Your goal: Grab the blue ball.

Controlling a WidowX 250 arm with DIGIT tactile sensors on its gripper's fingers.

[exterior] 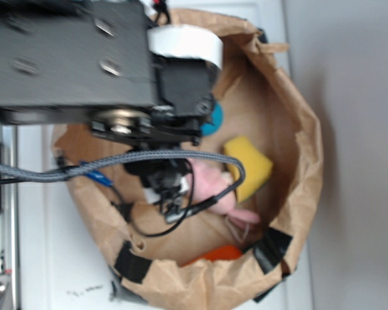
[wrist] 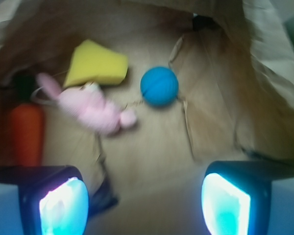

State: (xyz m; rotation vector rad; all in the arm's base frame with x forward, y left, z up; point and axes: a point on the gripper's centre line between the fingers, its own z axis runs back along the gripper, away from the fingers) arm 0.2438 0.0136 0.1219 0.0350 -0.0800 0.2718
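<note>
The blue ball (wrist: 159, 86) lies on the floor of a brown paper bag (wrist: 220, 73), well ahead of my gripper (wrist: 144, 203) and slightly right of its centre line. The jaws stand wide open with nothing between them; the glowing pads (wrist: 63, 208) frame bare paper. In the exterior view the arm hangs over the bag (exterior: 297, 129), and only a teal sliver of the ball (exterior: 213, 119) shows beside the wrist. The gripper (exterior: 168, 194) points down into the bag.
A pink plush toy (wrist: 93, 110) lies left of the ball, a yellow sponge wedge (wrist: 95, 63) behind it, and an orange carrot toy (wrist: 27, 132) at far left. The bag's crumpled walls rise on all sides. Black tape patches (exterior: 271, 248) mark the rim.
</note>
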